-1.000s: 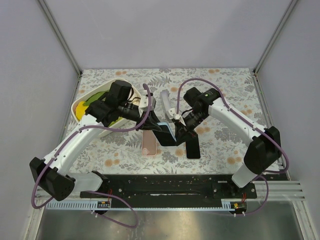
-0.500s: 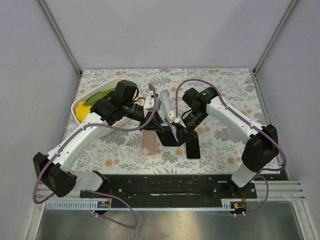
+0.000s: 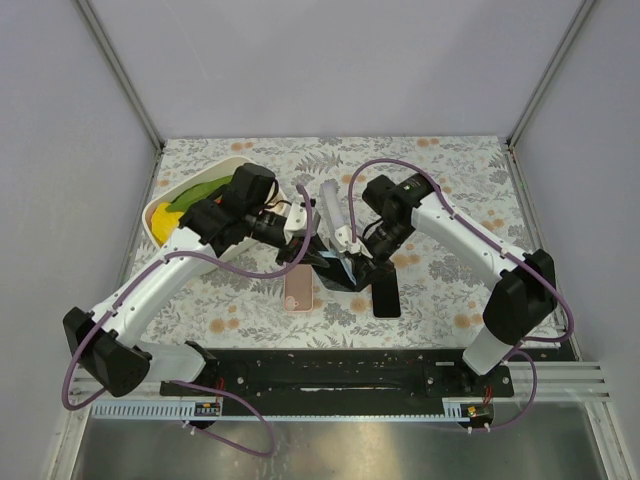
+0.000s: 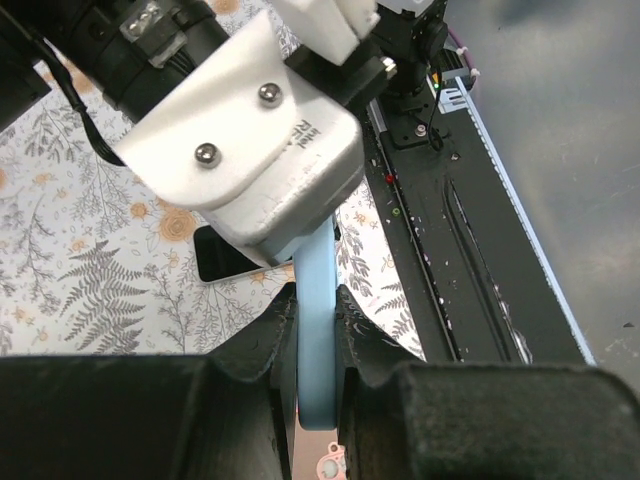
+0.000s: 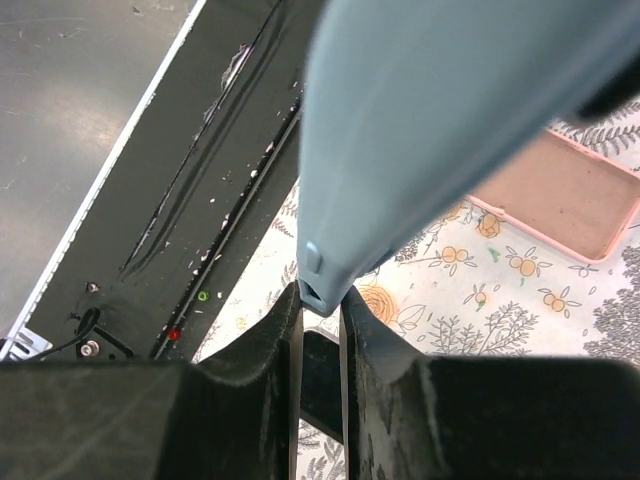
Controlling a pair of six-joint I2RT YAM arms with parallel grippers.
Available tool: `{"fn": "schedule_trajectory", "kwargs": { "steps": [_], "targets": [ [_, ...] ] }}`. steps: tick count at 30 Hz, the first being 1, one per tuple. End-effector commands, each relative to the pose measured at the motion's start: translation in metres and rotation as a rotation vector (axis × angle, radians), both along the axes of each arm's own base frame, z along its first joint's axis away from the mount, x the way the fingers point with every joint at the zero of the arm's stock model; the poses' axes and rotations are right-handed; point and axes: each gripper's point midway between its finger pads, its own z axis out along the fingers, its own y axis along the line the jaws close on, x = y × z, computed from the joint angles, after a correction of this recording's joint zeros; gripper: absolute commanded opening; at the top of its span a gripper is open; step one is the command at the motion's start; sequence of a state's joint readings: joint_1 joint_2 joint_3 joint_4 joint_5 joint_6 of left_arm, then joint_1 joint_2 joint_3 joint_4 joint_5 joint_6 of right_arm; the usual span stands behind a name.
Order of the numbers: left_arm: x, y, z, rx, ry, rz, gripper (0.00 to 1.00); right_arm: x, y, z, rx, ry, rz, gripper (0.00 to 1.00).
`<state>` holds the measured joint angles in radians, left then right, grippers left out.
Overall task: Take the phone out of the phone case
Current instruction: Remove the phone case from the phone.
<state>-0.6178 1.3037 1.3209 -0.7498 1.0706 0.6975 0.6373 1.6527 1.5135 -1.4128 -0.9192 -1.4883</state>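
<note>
Jaws first: both sets are clamped on the same thing, the blue phone case (image 3: 338,261). From the top view it hangs in the air over the middle of the surface (image 3: 450,290), with the left arm (image 3: 150,290) reaching in from the left and the right arm (image 3: 470,240) from the right. A pink case (image 3: 298,288) lies flat just near-left of it and a black slab (image 3: 386,298) lies flat just near-right. The phone itself I can't pick out cleanly, so I can't tell how far it's seated. In the left wrist view the left jaws pinch the case across its thin edge, low down, and the white housing (image 4: 260,150) of the right wrist sits right above, really close. In the right wrist view the right jaws only have a corner of the case, and the rest fans out wide above them.

My worry is that both grips look like they're on the case, and on skinny bits of it. If the arms pull or twist apart, the corner hold is probably the first to slip, and then the whole thing swings from the left jaws alone. The case could also just flex and shed the phone with nothing holding it, dropping it onto the surface or the pink case below. And with the wrists packed this tight, a big twist could knock them together.
</note>
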Motion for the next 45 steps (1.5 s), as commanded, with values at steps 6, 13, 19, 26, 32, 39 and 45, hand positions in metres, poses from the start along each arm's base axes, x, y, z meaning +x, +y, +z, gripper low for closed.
{"fn": "schedule_trajectory", "kwargs": {
  "steps": [6, 13, 19, 26, 32, 39, 45],
  "targets": [
    [-0.021, -0.001, -0.014, 0.031, -0.104, -0.102, 0.00, -0.051, 0.011, 0.067, 0.145, 0.176, 0.084, 0.00],
    [-0.027, -0.002, -0.021, 0.049, -0.110, -0.126, 0.00, -0.047, 0.013, 0.064, 0.129, 0.170, 0.086, 0.00],
    [-0.034, 0.000, -0.029, 0.065, -0.096, -0.140, 0.00, -0.042, 0.015, 0.062, 0.119, 0.154, 0.089, 0.00],
    [-0.033, 0.003, -0.031, 0.082, -0.099, -0.122, 0.00, -0.034, 0.017, 0.061, 0.107, 0.141, 0.068, 0.00],
    [-0.019, 0.009, -0.023, 0.076, -0.082, -0.039, 0.00, -0.015, 0.019, 0.058, 0.080, 0.161, -0.074, 0.07],
    [0.006, 0.023, -0.004, 0.019, -0.003, 0.083, 0.00, 0.014, 0.017, 0.053, 0.086, 0.132, -0.329, 0.43],
    [0.028, 0.035, 0.020, -0.058, 0.066, 0.231, 0.00, 0.036, 0.020, 0.062, 0.201, 0.092, -0.511, 0.82]
  ]
}}
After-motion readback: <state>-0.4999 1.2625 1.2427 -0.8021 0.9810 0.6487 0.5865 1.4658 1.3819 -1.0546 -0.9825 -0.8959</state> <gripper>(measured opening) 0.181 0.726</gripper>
